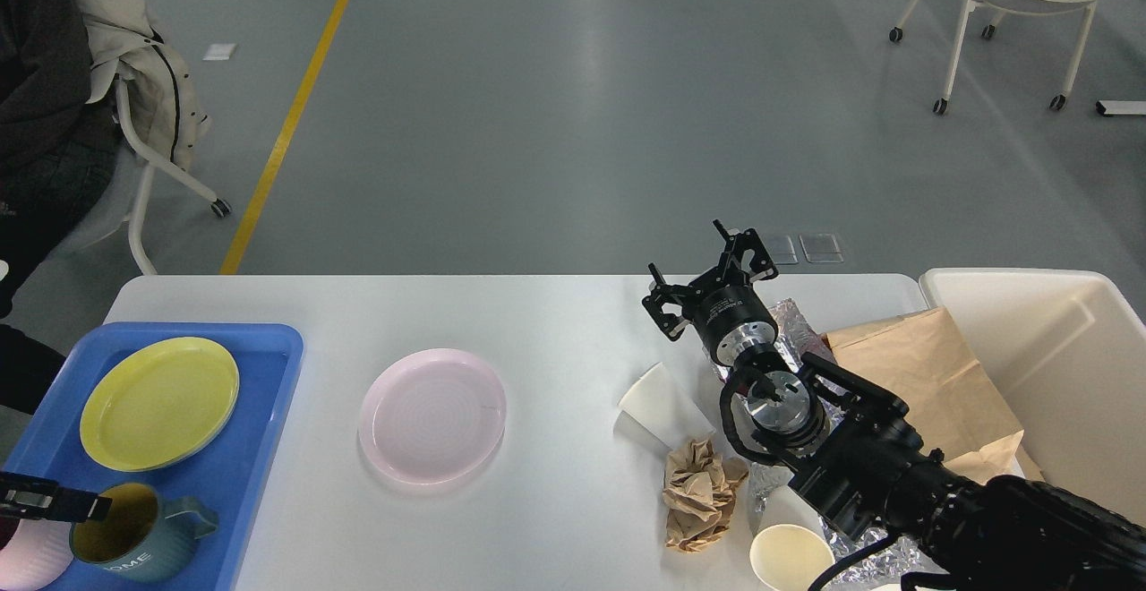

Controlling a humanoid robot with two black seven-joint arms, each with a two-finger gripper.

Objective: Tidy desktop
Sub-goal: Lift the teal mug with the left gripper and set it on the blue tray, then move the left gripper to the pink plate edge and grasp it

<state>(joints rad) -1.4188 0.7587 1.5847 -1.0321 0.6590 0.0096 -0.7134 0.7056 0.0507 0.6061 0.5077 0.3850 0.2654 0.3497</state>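
Note:
The white desktop (555, 322) spans the lower part of the head view. At its left a blue tray (255, 448) holds a yellow plate (159, 401) and a teal mug (148, 537) standing upright. My left gripper (85, 506) comes in at the lower left edge, its dark finger across the mug's rim, its jaws open. A pink plate (432, 415) lies mid-table. My right gripper (707, 282) hangs open and empty over the far right of the table, above crumpled foil (797, 322). Near it lie a tipped paper cup (658, 405) and a brown paper ball (698, 492).
A brown paper bag (922, 376) leans into the cream bin (1065, 349) at the right. A paper cup (791, 557) lies on its side by my right forearm. A pink cup (27, 560) shows in the tray's near corner. Chairs stand on the floor beyond.

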